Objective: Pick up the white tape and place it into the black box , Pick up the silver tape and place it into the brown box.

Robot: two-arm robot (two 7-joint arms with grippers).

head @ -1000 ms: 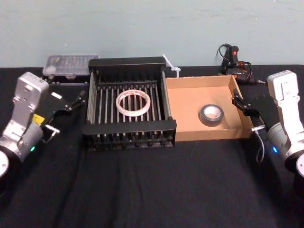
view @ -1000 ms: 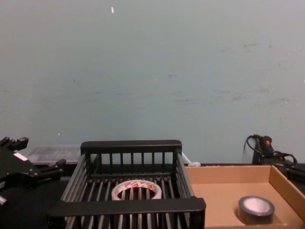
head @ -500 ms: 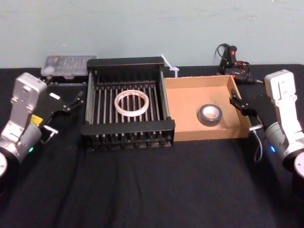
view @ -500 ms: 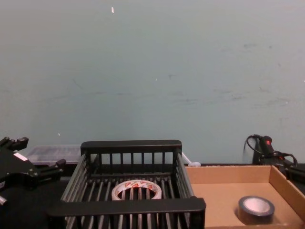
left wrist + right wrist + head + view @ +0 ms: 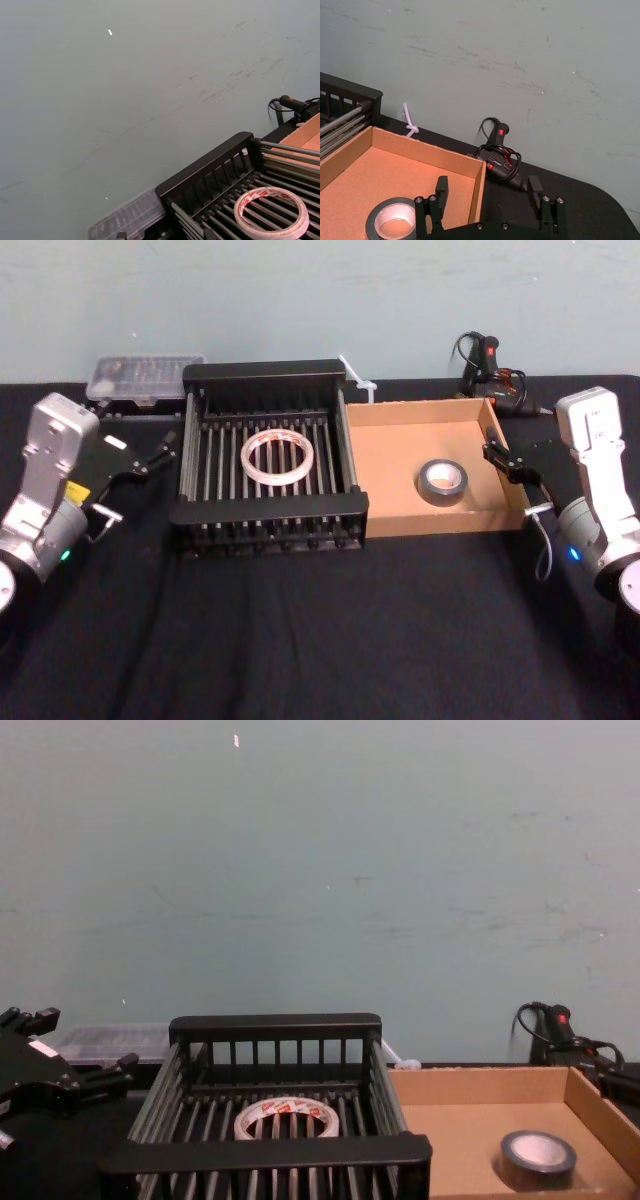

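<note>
The white tape lies flat on the slatted floor of the black box; it also shows in the chest view and the left wrist view. Inside the brown box rests the silver tape, near its right half. My left gripper hovers left of the black box, open and empty. Over the brown box's right wall stands my right gripper, open with nothing between its fingers, the silver tape just beyond one finger.
A clear plastic bit case sits behind the black box's left corner. A black and red corded tool lies behind the brown box, with a white zip tie between the boxes. The black tabletop stretches bare in front.
Both tapes and both boxes stay put. The right arm has drifted very slightly; the left arm holds still.
</note>
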